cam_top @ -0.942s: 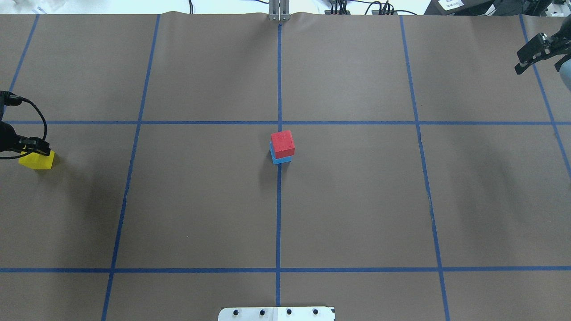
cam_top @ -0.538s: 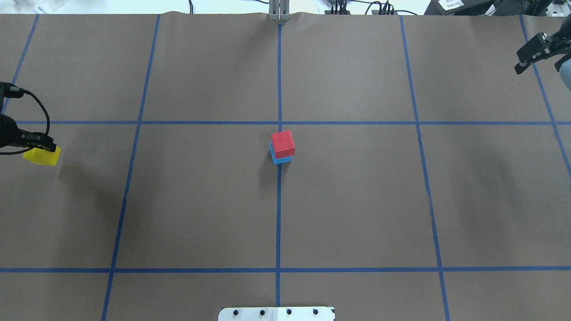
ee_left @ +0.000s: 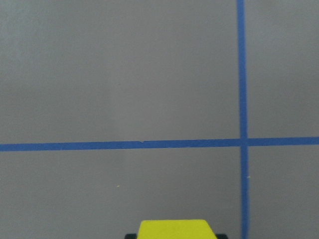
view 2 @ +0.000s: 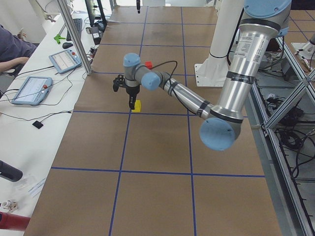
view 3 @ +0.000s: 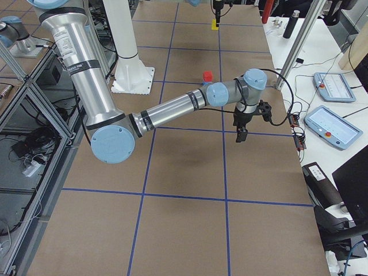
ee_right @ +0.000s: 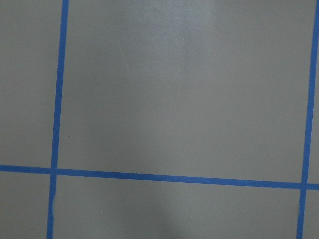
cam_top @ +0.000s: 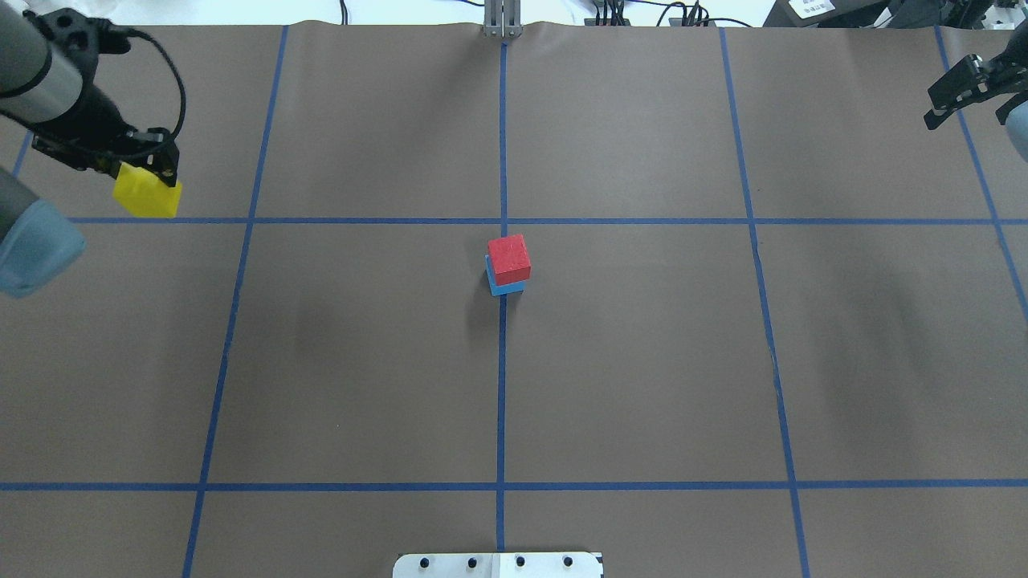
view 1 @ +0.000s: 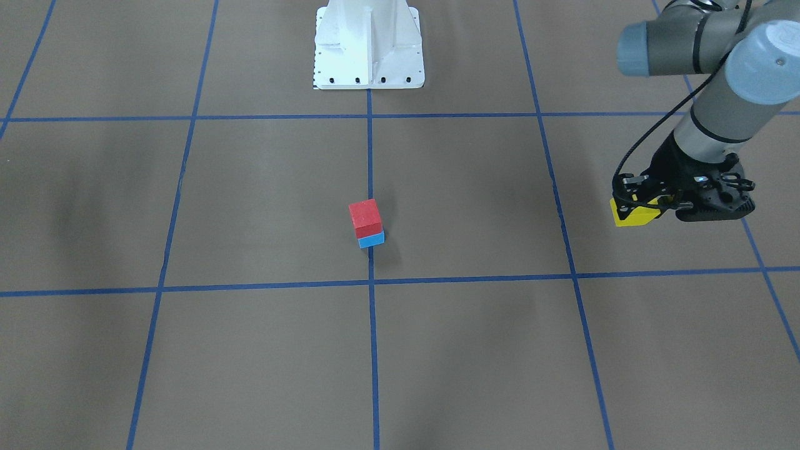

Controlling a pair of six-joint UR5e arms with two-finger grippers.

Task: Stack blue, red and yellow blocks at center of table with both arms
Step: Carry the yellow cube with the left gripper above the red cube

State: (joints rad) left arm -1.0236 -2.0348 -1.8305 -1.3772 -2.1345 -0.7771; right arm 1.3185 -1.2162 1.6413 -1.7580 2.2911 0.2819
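Left tool [cam_top: 148, 172] has lifted the yellow block [cam_top: 147, 195] off the worktop [cam_top: 642, 361]. A second ago the block sat down at the left edge; now it is carried in from that edge and toward the far-left corner. The tool is clamped on the block's upper part, and the rest hangs below the fingers. So pick is done and transport has started; what's left is the traverse to centre and the placement. Right tool [cam_top: 964, 112] is unchanged, parked at the far-right corner, fingers apparently parted, nothing in them. Yellow block is a plain solid-colour cube, slightly skewed in the grip, and looks clear of the surface. The target stack is at worktop centre: red block [cam_top: 509, 258] on blue block [cam_top: 506, 286]. Red sits a bit offset, so a sliver of blue shows at its left and near sides. The top face is small, so placement likely needs good alignment.
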